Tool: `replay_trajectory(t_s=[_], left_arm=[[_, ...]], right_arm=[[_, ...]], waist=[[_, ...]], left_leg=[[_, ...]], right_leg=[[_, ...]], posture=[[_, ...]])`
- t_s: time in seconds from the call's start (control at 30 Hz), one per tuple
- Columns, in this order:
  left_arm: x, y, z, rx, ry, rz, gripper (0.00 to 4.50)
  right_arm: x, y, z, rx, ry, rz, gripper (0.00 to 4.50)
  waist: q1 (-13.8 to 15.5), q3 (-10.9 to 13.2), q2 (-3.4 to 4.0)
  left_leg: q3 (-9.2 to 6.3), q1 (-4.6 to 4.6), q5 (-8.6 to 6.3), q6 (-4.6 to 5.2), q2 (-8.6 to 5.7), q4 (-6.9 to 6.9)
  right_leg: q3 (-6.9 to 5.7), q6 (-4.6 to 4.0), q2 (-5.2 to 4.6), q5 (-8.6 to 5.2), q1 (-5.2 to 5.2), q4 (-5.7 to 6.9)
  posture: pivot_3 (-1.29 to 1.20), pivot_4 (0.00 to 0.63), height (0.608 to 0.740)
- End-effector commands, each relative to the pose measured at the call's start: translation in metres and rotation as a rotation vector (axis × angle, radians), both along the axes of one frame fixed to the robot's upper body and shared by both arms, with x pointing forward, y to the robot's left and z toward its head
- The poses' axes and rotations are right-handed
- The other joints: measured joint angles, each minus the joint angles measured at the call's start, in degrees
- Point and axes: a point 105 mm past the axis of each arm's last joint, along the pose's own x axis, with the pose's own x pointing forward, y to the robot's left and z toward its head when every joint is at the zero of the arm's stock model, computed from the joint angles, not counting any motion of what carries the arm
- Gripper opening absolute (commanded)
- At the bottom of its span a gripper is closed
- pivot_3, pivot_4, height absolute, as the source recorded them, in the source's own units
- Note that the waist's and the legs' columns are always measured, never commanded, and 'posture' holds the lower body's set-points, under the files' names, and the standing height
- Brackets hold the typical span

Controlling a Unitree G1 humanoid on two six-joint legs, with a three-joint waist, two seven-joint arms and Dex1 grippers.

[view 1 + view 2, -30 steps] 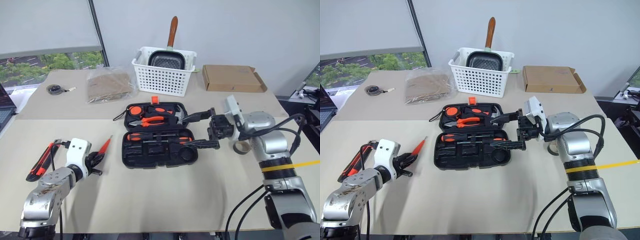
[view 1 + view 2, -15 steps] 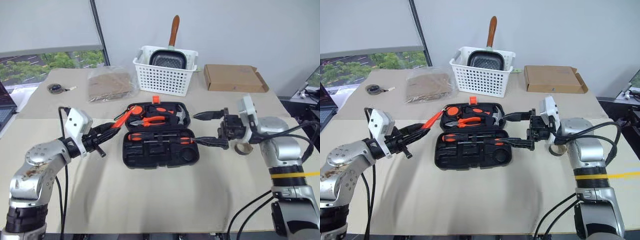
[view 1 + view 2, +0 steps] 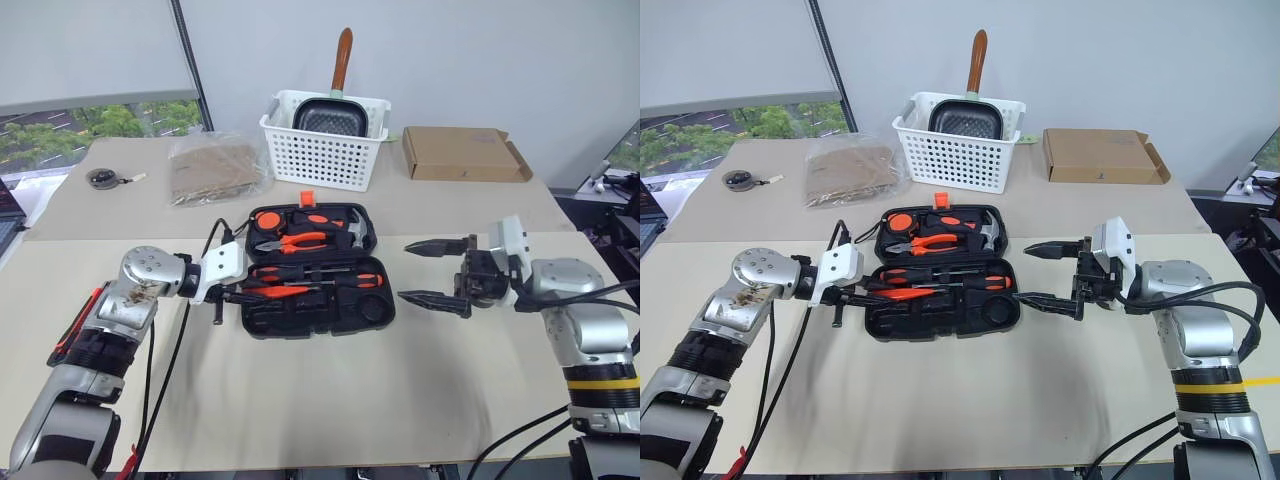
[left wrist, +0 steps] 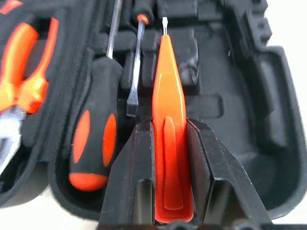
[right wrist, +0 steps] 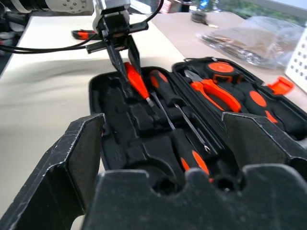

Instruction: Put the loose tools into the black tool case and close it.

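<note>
The left gripper (image 4: 169,158) is clamped on the thin all-orange screwdriver (image 4: 168,139), holding it by the handle with the metal tip pointing into the open black tool case (image 3: 318,268). The tool hangs just above the near half of the case at its left end, beside a black-and-orange-handled screwdriver (image 4: 93,148) already lying in its slot. In the far half, the orange-handled pliers (image 3: 300,240) and hammer (image 3: 355,232) sit in their moulded recesses, with the orange latch (image 3: 310,199) at the far edge.

The right gripper (image 3: 432,272) hovers off the case's right side, fingers spread wide and empty, pointing toward the case without touching it.

The orange-and-black utility knife (image 3: 72,330) lies on the beige table (image 3: 320,400) well to the left, partly hidden behind the left arm. A white lattice basket (image 3: 322,150) holding a pan stands beyond the case, beside a flat cardboard box (image 3: 462,153).
</note>
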Motion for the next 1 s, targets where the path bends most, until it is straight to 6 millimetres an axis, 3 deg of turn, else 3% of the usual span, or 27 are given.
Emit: replay_trajectory(t_s=[0.03, 0.33, 1.0], left_arm=[[0.004, -0.004, 0.002, 0.035, -0.020, -0.049, 0.48], [0.013, -0.006, -0.005, 0.091, -0.021, -0.001, 0.48], [0.007, -0.011, -0.015, 0.181, 0.006, -0.026, 0.48]], right_arm=[[-0.006, -0.004, 0.015, 0.009, -0.074, -0.017, 4.50], [-0.008, -0.003, 0.012, 0.010, -0.074, -0.030, 4.50], [-0.005, 0.002, 0.008, 0.009, -0.079, -0.010, 4.50]], waist=[[0.03, 0.00, -0.01], [0.01, 0.00, -0.01], [0.00, 0.00, -0.01]], left_leg=[[-0.01, -0.02, 0.00, 0.00, 0.00, 0.00], [-0.03, 0.06, -0.02, 0.04, -0.02, 0.07], [-0.04, 0.12, -0.01, 0.04, -0.02, 0.09]], right_leg=[[-0.01, 0.01, 0.00, 0.00, 0.00, 0.00], [0.02, 0.05, -0.02, -0.02, 0.08, 0.05], [0.04, 0.06, -0.01, -0.02, 0.12, 0.11]], posture=[[0.00, 0.150, 0.700], [0.00, 0.150, 0.700], [0.00, 0.150, 0.700]])
